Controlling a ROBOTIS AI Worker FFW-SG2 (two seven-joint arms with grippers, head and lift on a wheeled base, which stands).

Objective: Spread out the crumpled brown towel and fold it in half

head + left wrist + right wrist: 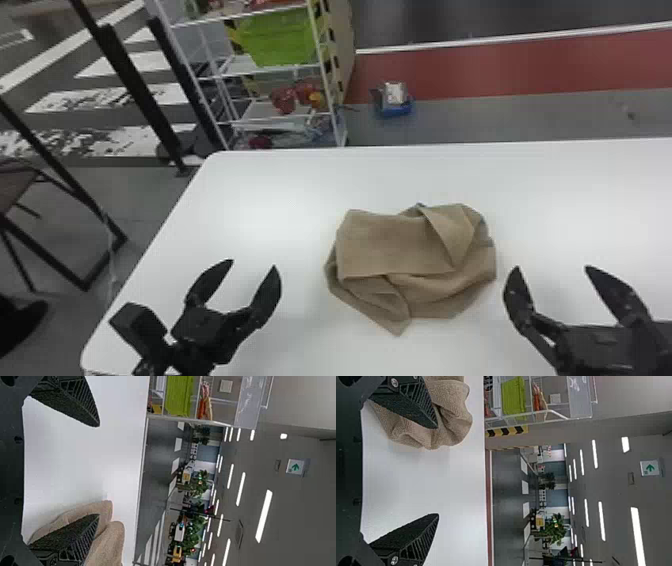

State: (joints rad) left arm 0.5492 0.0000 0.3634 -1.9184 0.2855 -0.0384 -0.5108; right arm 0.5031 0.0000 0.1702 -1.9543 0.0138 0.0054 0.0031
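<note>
The left pincer (253,264) has its two fingers wide apart with nothing between them, and it hangs over the near left part of the desk (280,200). The right pincer (552,268) is likewise spread and empty, near the towel's right side. Between them, somewhat farther from the robot, lies the brown towel (395,250), crumpled on the desk, with a flap turned over on its right part and one corner (398,327) pointing to the near side. In my judgement, the step in hand is to take the first hold for spreading. For this, it would be good to lower each pincer slowly, and to pinch only a thin edge or a true corner, because a thick bunch would carry several layers together. The near corner seems the easiest one to take. After that, one should lift a little, let the cloth hang, and pull the two sides apart gently, so that hidden folds open before any folding in half. As for the count, there are two pincers, one towel and one desk. Beyond the desk, I count one green bin (277,37) on the rack and one blue container (398,110) on the floor.
</note>
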